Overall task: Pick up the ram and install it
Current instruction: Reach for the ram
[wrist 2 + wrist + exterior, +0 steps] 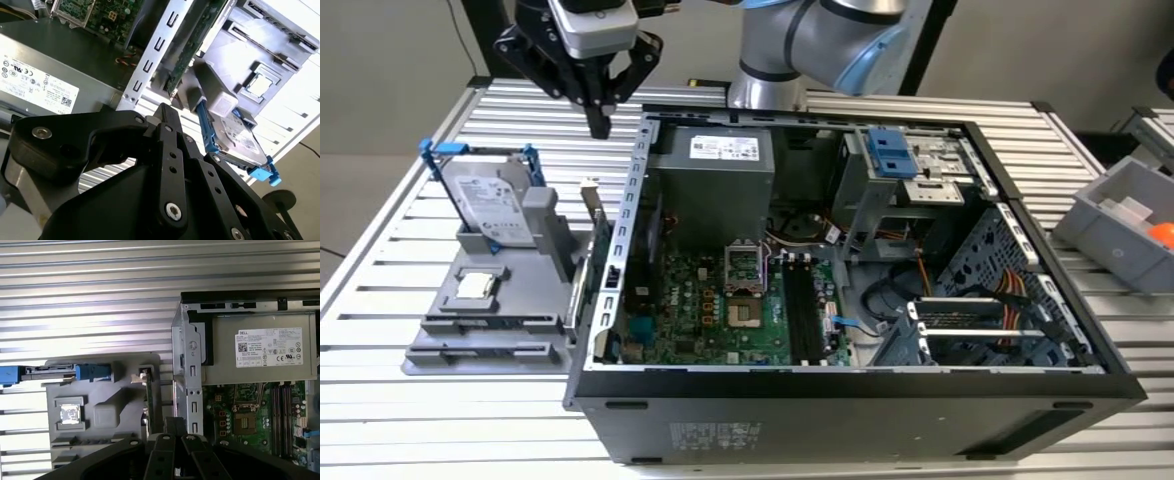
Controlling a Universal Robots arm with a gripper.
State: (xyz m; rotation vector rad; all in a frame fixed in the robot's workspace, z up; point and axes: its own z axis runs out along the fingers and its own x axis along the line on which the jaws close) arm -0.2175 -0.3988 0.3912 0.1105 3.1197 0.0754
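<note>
The expansion card is a thin green board standing on edge in the grey holder [480,325], close beside the computer case's wall on the exterior view's left. In the first wrist view the expansion card appears edge-on; in the second wrist view the expansion card runs along a perforated metal strip. My gripper [599,125] hangs above and behind the expansion card, well clear of it, fingers pressed together with nothing between them. The black fingertips of the gripper [165,111] meet in a point, and the gripper [175,424] hovers behind the expansion card. Black memory slots [803,310] lie on the motherboard.
The open computer case [854,400] takes up the middle of the slatted metal table. A silver hard drive [494,200] in a blue bracket stands upright on the holder, with a small processor chip [476,285] in front of it. A grey bin [1121,225] sits at the exterior view's right.
</note>
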